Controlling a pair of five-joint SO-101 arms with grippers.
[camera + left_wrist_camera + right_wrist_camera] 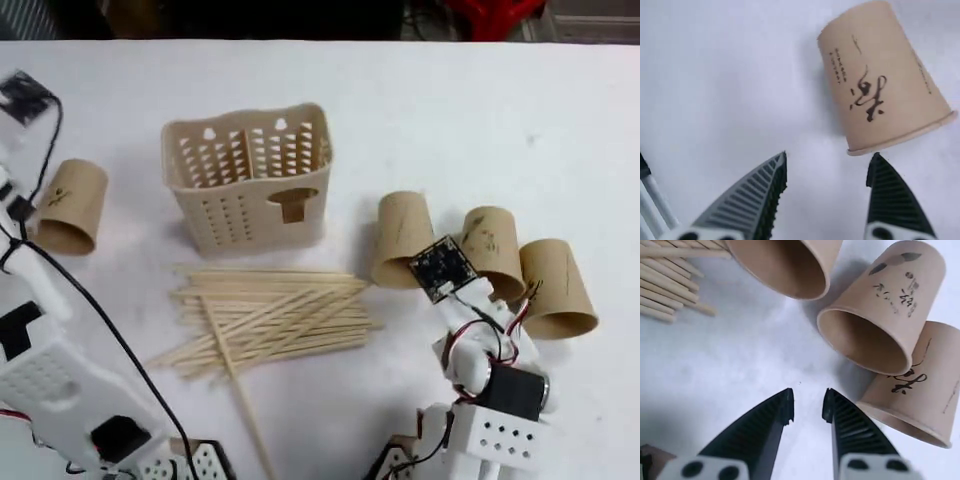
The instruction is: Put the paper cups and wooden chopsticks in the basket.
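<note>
A beige perforated basket (245,190) stands upright at the table's middle back. Wooden chopsticks (270,312) lie in a loose pile in front of it; their ends (665,290) reach into the right wrist view. One paper cup (68,205) lies on its side at the left. My left gripper (829,162) hangs open just short of that cup (885,80), holding nothing. Three more cups (403,238) (490,250) (555,288) lie side by side at the right. My right gripper (807,407) is open by a narrow gap, a little short of the middle cup's mouth (865,337).
The white left arm (60,385) and its black cable (90,300) run along the table's left side. The right arm (490,385) stands at the front right. One chopstick (245,410) sticks out toward the front edge. Bare white table lies behind the basket.
</note>
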